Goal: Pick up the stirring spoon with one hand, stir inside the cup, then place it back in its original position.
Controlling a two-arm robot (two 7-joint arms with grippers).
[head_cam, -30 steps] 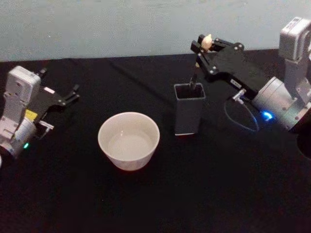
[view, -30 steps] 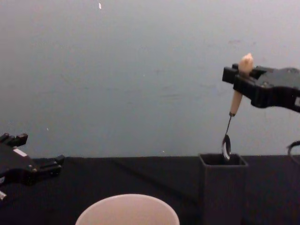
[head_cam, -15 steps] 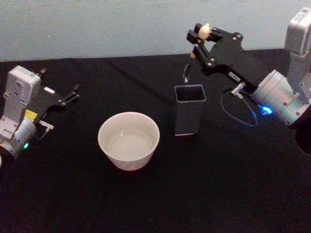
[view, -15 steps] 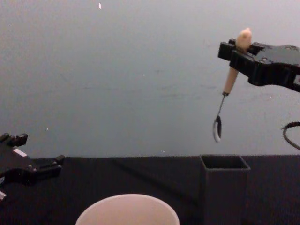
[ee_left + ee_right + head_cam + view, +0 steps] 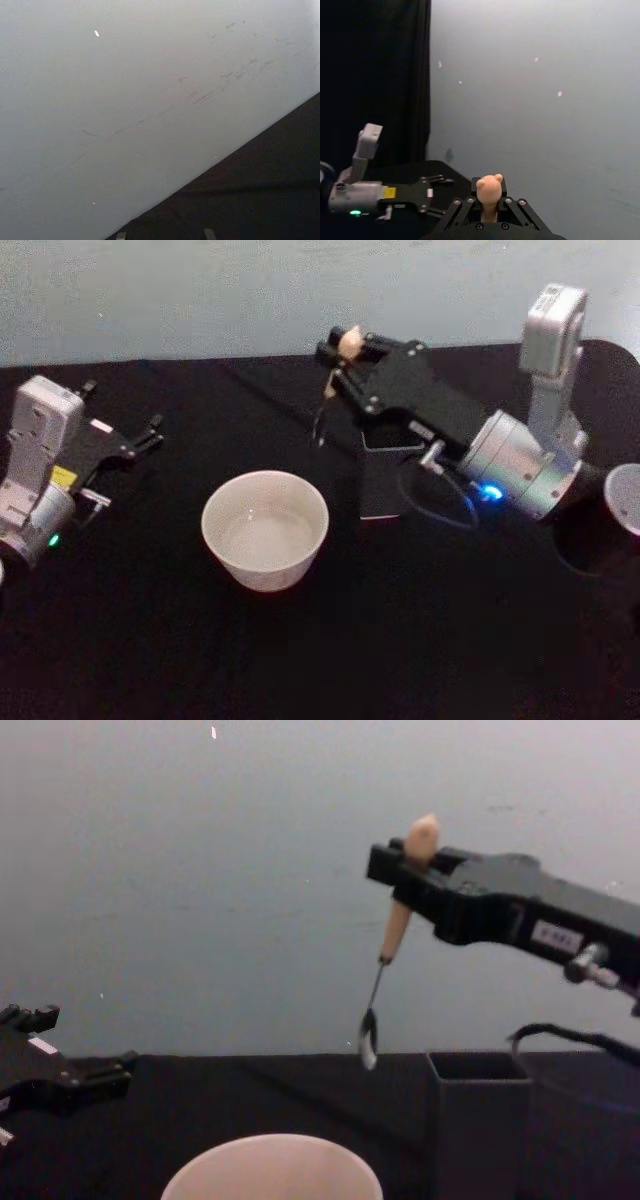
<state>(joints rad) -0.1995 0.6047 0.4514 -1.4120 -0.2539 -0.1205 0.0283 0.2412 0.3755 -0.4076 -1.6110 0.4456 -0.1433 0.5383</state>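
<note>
The right tool (image 5: pixel 345 348) is clamped on the pale beige handle of the slim metal stirring spoon (image 5: pixel 393 930). The spoon hangs bowl-down in the air beside the dark grey square holder (image 5: pixel 385 485), beyond the wide cream cup (image 5: pixel 262 570). The left tool (image 5: pixel 122 407) sits with its fingers apart at the left of the black surface (image 5: pixel 300 660).

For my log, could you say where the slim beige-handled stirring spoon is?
Chest view: the spoon hangs from the right tool, midair, just left of the dark grey square holder, higher than the pale round cup.
</note>
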